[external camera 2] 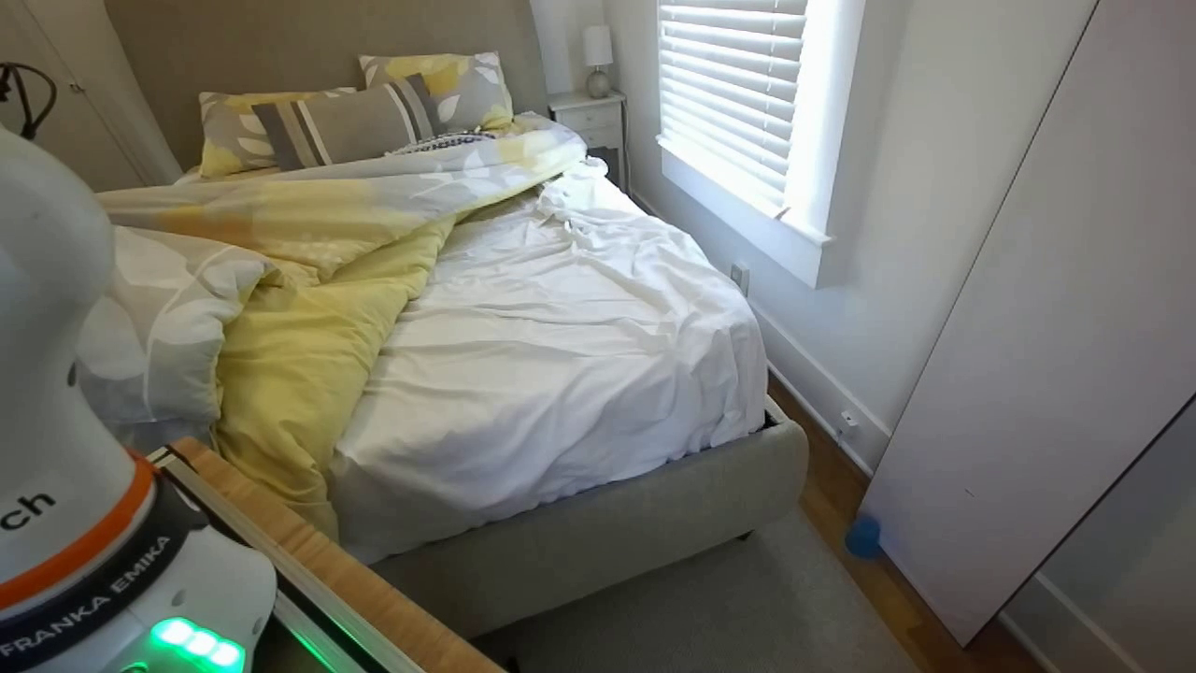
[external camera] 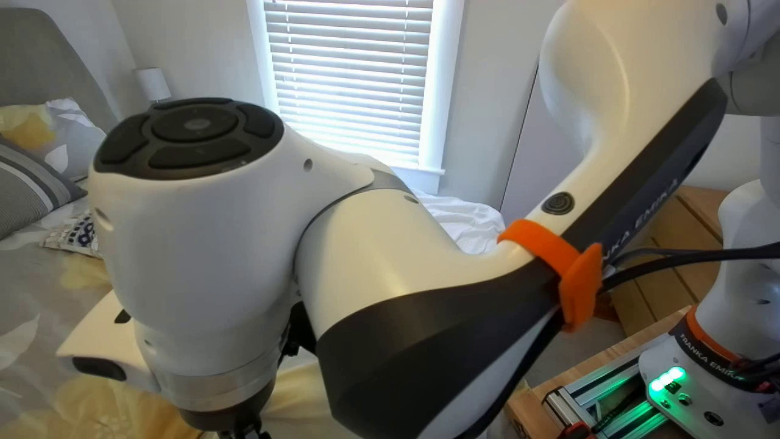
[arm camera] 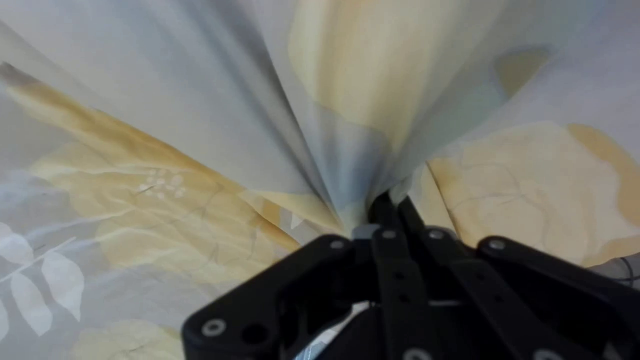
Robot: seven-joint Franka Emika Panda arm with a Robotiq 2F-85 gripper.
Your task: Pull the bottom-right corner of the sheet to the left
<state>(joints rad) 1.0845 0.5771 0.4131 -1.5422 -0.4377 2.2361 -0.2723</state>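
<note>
The sheet, pale grey with yellow flower prints and white leaves, lies wrinkled on the bed's left half in an exterior view (external camera 2: 308,210), with its plain yellow underside folded over. It also shows at the lower left in an exterior view (external camera: 30,341) and fills the wrist view (arm camera: 200,115). My gripper (arm camera: 391,197) is shut on a gathered bunch of this fabric, and folds fan out from the fingertips. Whether the bunch is the bottom-right corner cannot be told; its hem point is hidden. In an exterior view only the gripper's top (external camera: 244,434) shows at the bottom edge.
A white under-sheet (external camera 2: 561,346) covers the mattress's right half. The grey bed frame (external camera 2: 598,551) borders the foot. Pillows (external camera 2: 346,121) lie at the headboard. The robot's wooden stand (external camera 2: 308,570) stands close to the bed's foot. An orange strap (external camera: 560,268) is around the arm.
</note>
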